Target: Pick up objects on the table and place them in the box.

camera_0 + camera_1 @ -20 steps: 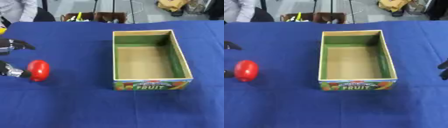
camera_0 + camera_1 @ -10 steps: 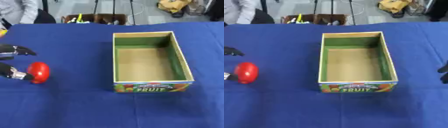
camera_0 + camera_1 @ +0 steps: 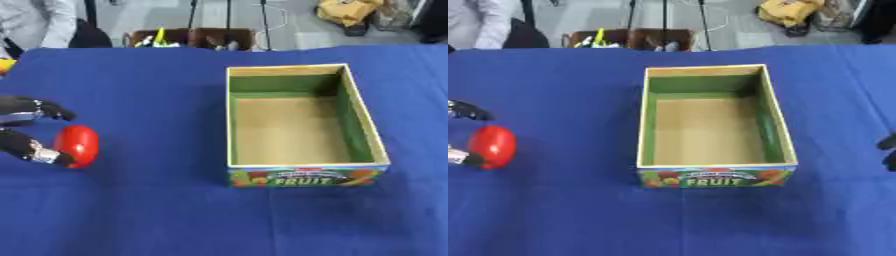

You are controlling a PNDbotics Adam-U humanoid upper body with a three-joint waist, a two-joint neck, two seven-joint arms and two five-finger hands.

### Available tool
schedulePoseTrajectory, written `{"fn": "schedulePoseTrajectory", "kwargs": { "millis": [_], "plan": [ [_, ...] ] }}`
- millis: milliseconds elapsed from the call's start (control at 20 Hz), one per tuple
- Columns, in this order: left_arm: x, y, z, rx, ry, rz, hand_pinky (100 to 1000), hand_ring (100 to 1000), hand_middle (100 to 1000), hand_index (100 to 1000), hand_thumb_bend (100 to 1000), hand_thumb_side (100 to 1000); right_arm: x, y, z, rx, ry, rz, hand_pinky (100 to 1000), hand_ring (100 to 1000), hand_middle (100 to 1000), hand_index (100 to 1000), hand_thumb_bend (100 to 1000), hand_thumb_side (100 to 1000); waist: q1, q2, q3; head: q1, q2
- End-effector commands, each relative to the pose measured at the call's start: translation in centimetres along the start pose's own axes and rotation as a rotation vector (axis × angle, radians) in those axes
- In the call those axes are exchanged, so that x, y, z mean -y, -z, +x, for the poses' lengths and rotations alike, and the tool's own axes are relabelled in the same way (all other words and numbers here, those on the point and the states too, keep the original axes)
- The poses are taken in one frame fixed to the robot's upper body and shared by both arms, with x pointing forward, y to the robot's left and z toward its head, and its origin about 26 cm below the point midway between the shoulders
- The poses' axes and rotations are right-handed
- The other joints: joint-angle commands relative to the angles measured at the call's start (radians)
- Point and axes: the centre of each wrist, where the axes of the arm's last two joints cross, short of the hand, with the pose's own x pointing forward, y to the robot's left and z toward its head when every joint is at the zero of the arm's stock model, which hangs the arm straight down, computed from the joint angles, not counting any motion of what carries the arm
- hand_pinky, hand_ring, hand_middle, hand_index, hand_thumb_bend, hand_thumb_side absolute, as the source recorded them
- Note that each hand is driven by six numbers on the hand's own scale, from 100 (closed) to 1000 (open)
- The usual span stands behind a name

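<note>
A red rounded object point(image 3: 77, 145) lies on the blue table at the far left. My left hand point(image 3: 24, 109) comes in from the left edge and straddles it: the fingers reach out just above the red object with a gap, and the thumb point(image 3: 35, 152) touches its lower left side. The hand is open. The cardboard fruit box point(image 3: 363, 125), green inside with a brown floor, stands open and empty at the centre right. Only a dark tip of my right hand point(image 3: 888, 152) shows at the right edge of the right eye view.
The blue cloth point(image 3: 157, 210) covers the whole table. A yellow thing point(image 3: 4, 65) peeks in at the left edge. Past the far edge stand a crate of items point(image 3: 188, 37) and a seated person.
The left hand's fingers have come down closer to the top of the red object. The red object and the box have stayed put.
</note>
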Motion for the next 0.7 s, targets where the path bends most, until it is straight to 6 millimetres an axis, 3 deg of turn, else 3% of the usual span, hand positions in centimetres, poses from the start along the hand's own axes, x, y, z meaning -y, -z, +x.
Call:
{"fn": "schedulePoseTrajectory", "kwargs": {
  "millis": [50, 600, 700],
  "plan": [
    [-0.85, -0.47, -0.45, -0.023, 0.022, 0.009, 888, 878, 840, 1000, 702, 850, 0.40, 0.39, 0.69, 0.032, -0.018, -0.002, 385, 300, 253, 457, 100, 830, -0.001, -0.015, -0.002, 0.005, -0.012],
    [-0.19, 0.27, -0.74, -0.021, 0.009, 0.019, 841, 837, 808, 1000, 686, 832, 0.32, 0.41, 0.72, 0.033, -0.018, -0.001, 385, 299, 252, 456, 100, 830, -0.002, -0.009, -0.003, 0.009, -0.016],
    [-0.14, 0.35, -0.70, -0.023, 0.014, 0.020, 787, 780, 771, 987, 671, 791, 0.32, 0.42, 0.72, 0.034, -0.018, -0.002, 385, 299, 252, 456, 100, 830, -0.003, -0.006, -0.005, 0.010, -0.018]
  ]
}}
